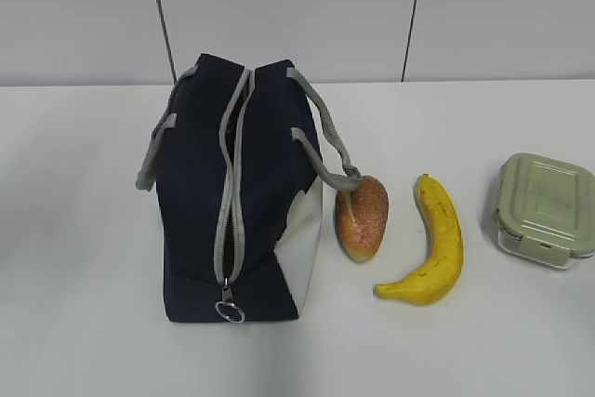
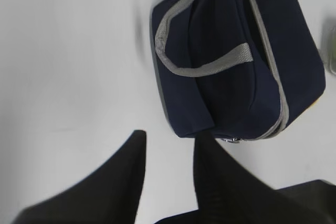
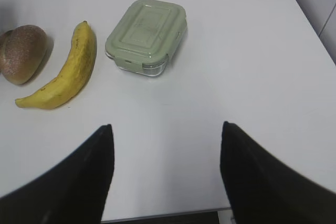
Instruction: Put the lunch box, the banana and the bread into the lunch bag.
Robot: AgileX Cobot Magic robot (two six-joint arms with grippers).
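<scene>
The left gripper (image 2: 169, 142) is partly spread and holds nothing; the bag (image 2: 236, 61) stands just ahead. The right gripper (image 3: 165, 132) is wide apart; box (image 3: 147, 36), banana (image 3: 65, 72) and bread (image 3: 22, 53) lie ahead-left.

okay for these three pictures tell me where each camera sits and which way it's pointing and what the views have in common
Exterior view: sits in front, above table height, looking down at a slant on the lunch bag, bread, banana and lunch box; no part of the robot shows.
Left wrist view: on the left arm, looking down past the open left gripper at the bag.
Right wrist view: on the right arm, looking down past the open right gripper at bread, banana and box.
Shared: exterior and right wrist views both show all three food items.
</scene>
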